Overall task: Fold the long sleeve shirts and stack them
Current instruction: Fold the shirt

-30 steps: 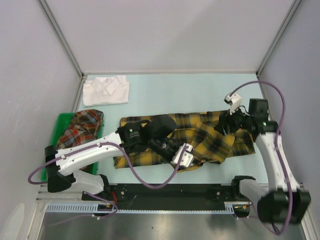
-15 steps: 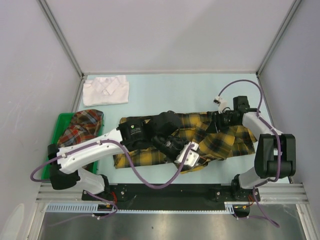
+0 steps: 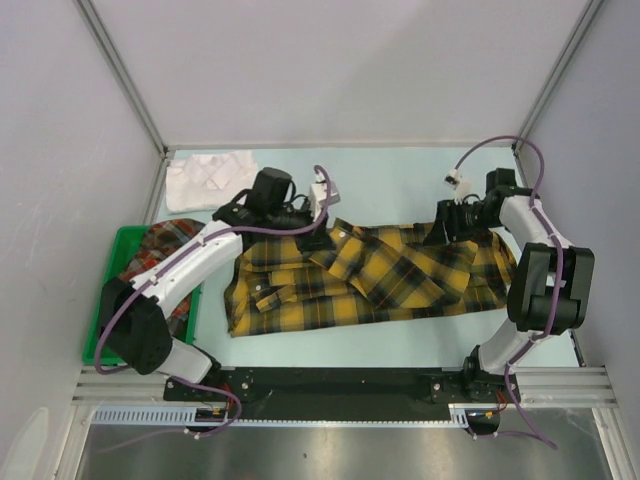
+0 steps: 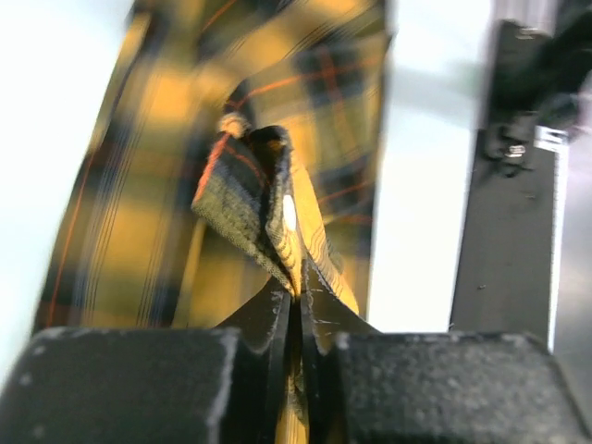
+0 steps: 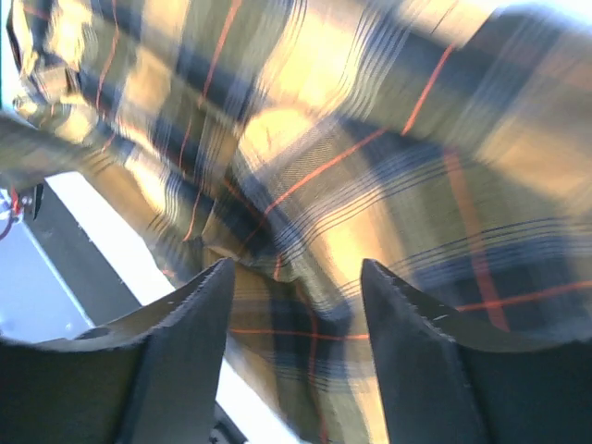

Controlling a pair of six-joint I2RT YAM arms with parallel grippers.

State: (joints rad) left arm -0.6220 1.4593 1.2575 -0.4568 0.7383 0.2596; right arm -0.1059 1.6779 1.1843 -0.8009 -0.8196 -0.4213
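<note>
Left gripper (image 4: 296, 289), jaws pinching the yellow plaid shirt (image 3: 380, 275), has moved toward the back wall; right gripper (image 5: 296, 270) jaws open.

A pale blue-green table top (image 3: 400, 185) is enclosed on three sides by plain grey-white panels: a back wall (image 3: 340, 70), a left wall (image 3: 60, 150) and a right wall (image 3: 610, 150). The panels are joined at the corners by slanting aluminium posts, one on the left (image 3: 120, 75) and one on the right (image 3: 560, 75). A green plastic bin (image 3: 110, 262) is set at the table's left edge, beside the left wall. The near edge is bordered by a black rail (image 3: 330, 382), below which a brushed metal surface (image 3: 330, 450) is seen. The scene is lit evenly, and only soft shadows are thrown.
</note>
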